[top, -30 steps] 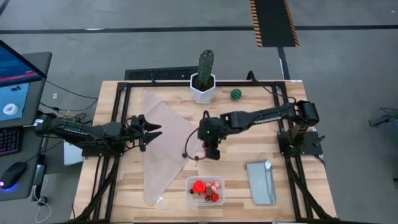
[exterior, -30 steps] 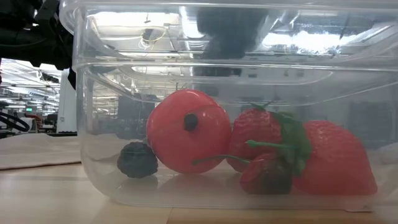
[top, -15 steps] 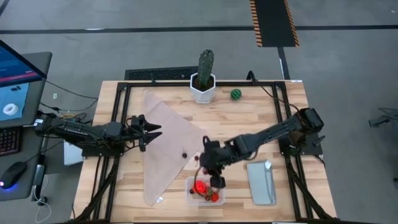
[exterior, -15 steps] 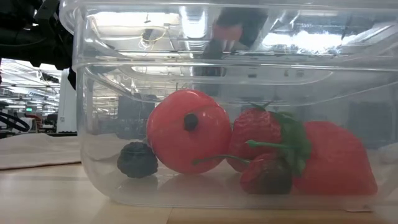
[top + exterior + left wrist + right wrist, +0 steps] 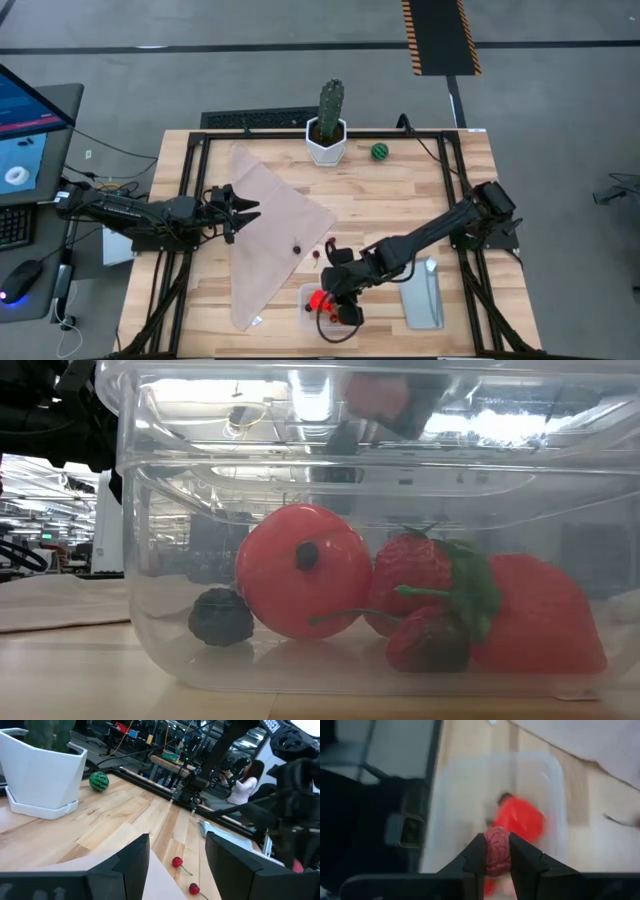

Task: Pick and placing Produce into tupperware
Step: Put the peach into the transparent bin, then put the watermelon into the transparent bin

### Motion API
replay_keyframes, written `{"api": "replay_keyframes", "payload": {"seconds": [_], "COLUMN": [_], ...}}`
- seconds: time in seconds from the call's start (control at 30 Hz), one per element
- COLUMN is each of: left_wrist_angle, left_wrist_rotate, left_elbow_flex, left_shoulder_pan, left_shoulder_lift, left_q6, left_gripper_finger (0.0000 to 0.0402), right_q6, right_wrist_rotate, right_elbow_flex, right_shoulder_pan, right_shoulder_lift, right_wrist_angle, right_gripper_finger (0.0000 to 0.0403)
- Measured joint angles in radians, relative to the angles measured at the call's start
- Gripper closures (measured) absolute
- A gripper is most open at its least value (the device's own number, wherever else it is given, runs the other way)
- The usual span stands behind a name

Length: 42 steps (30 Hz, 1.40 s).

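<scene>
Bench (image 5: 400, 205): I see a pale wooden top inside a black frame; the grain runs across it.
Cactus (image 5: 331, 103): upright in a white angular pot (image 5: 327, 143) at the far edge of my overhead feed, about mid-width; the pot also fills the upper left corner of the left wrist feed.
Cloth (image 5: 268, 225): beige, spread flat as a rough triangle on the left half of the bench.
Folded cloth: flat grey-blue rectangle on the right near side; lying on the wood.
Monitor (image 5: 25, 130): lit screen on a desk off the bench's left side; a mouse (image 5: 18, 278) sits nearer.
Floor tape (image 5: 440, 37): yellow-black striped strip on grey floor beyond the bench.
Person (image 5: 245, 775): seated in the room behind, on my left wrist feed.
</scene>
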Motion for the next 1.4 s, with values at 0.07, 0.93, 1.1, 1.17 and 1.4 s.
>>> {"api": "replay_keyframes", "payload": {"seconds": [0.07, 0.93, 1.1, 1.17, 1.4], "left_wrist_angle": [0.001, -0.001, -0.005, -0.006, -0.011], "left_wrist_rotate": [0.005, 0.011, 0.028, 0.028, 0.028], "left_elbow_flex": [0.0, 0.0, 0.0, 0.0, 0.0], "left_shoulder_pan": [0.0, 0.0, 0.0, 0.0, 0.0], "left_shoulder_lift": [0.0, 0.0, 0.0, 0.0, 0.0], "left_q6": [-0.001, -0.007, -0.007, -0.007, -0.007], "left_gripper_finger": [0.0219, 0.0219, 0.0219, 0.0219, 0.0219], "right_q6": [0.008, -0.112, -0.136, -0.147, -0.215], "right_wrist_rotate": [0.003, 0.105, 0.213, 0.269, 0.309], "right_elbow_flex": [-0.007, -0.006, -0.005, -0.005, -0.006], "right_shoulder_pan": [-0.003, -0.11, -0.214, -0.263, -0.491], "right_shoulder_lift": [0.007, -0.186, -0.297, -0.336, -0.454], "right_wrist_angle": [-0.043, -0.221, -0.37, -0.434, -0.544], "right_gripper_finger": [0.0292, 0.0117, 0.0117, 0.0117, 0.0117]}}
